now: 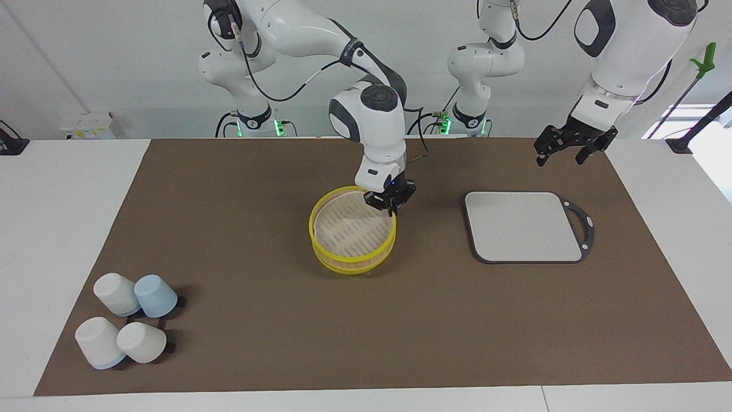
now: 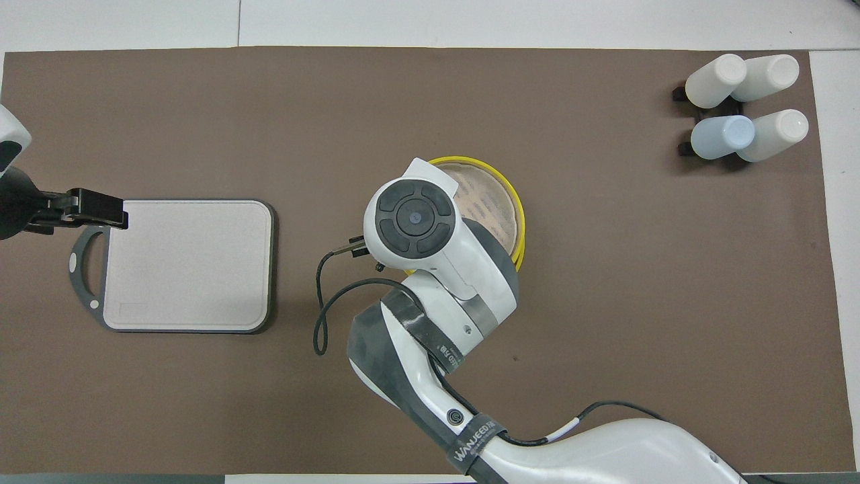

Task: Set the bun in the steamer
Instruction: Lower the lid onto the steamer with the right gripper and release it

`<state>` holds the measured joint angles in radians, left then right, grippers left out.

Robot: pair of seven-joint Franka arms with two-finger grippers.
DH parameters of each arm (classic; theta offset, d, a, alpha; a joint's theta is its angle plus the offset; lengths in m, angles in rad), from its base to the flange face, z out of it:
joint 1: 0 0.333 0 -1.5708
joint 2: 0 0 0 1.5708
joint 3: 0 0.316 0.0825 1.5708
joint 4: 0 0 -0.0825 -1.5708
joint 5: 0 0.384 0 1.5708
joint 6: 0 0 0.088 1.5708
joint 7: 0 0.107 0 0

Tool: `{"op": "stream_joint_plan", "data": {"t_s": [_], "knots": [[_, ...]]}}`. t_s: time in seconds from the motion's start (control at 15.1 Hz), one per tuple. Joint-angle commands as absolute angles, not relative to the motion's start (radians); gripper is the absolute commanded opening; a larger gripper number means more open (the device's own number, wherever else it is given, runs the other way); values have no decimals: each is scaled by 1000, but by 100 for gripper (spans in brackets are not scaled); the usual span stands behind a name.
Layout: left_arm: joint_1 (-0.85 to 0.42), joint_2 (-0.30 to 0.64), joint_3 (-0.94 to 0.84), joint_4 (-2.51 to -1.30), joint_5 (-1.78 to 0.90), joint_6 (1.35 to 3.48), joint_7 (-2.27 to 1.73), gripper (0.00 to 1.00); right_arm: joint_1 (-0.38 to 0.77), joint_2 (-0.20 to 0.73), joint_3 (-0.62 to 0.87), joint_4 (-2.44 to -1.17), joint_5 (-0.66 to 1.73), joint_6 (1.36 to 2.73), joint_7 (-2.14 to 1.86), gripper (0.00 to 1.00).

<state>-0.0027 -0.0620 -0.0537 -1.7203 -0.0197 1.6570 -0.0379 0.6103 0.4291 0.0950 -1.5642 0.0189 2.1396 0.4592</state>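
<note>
Gripping steamer (image 1: 353,237) rim, apparently: right gripper (image 1: 391,205) jaws pinched; left gripper (image 1: 561,151) jaws spread.

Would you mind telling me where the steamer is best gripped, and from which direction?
Grip the steamer by its thin yellow rim, coming straight down from above with one finger inside the wall and one outside. The basket is too wide to span, but its upright rim is open on top. The right gripper is at the rim nearest the robots.

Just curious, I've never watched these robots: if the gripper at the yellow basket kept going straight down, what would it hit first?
Probably the table mat, with the steamer's bottom: the right gripper holds the rim already.
</note>
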Motion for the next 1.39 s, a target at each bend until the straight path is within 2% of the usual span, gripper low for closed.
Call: {"op": "stream_joint_plan", "data": {"t_s": [0.0, 1.32], "knots": [[12, -81, -64, -1741, -35, 1652, -21, 100, 614, 416, 92, -1588, 28, 2160, 479, 0], [17, -92, -61, -1747, -26, 1618, -2, 100, 612, 400, 91, -1628, 5, 2128, 465, 0]]}}
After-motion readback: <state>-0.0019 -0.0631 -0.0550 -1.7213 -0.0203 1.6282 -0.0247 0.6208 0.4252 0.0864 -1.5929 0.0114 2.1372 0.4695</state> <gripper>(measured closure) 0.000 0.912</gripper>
